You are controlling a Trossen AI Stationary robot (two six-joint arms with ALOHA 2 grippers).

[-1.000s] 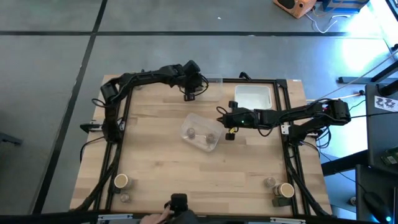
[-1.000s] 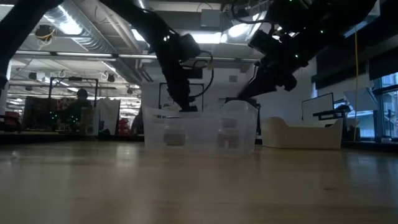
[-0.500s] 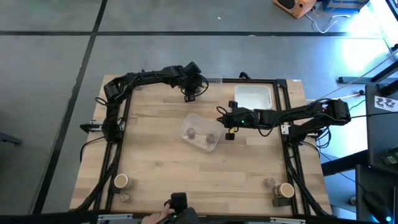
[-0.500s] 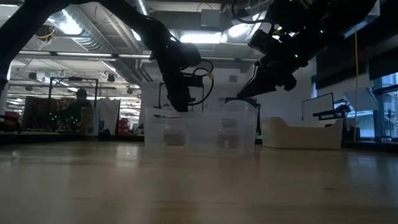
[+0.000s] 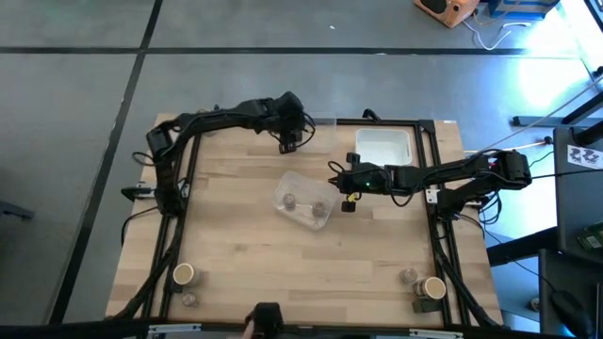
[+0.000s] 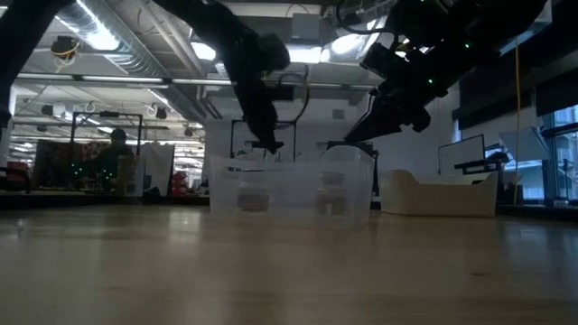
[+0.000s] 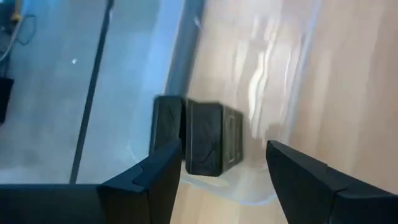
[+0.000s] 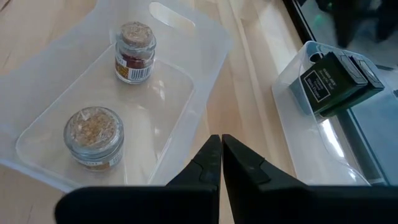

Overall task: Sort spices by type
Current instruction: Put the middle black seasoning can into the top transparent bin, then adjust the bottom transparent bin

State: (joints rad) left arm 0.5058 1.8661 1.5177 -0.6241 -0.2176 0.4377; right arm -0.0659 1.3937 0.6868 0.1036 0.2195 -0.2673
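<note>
Left gripper (image 5: 287,143) hangs at 12 o'clock of the table (image 5: 236,254), over the far bin (image 8: 311,118). Since a second ago the left arm has shifted slightly and risen in the low view. Its fingers (image 7: 155,180) stand wide apart and empty; two black boxes (image 7: 208,137) sit in the bin below them. Judgement: a box has just been deposited and the arm is withdrawing.

Centre: the middle bin (image 5: 303,201) holds two jars, one cork-topped (image 8: 135,53), one wider with a grey lid (image 8: 94,137). Neither has moved.

Right gripper (image 5: 349,201) is at about 2 o'clock, just beside the middle bin's right edge. It has not moved over the last second (arm idle). Its fingers (image 8: 211,165) are closed together with nothing seen between them.

The white tray (image 5: 384,146) lies at 1 o'clock.

Unsorted stock remains: a tan-topped jar (image 5: 184,274) with a small jar (image 5: 189,298) at 7 o'clock, and a tan-topped jar (image 5: 432,286), a small jar (image 5: 408,276) and a dark item (image 5: 422,305) at 5 o'clock. Judgement: the task is part done, with the near corners outstanding.
</note>
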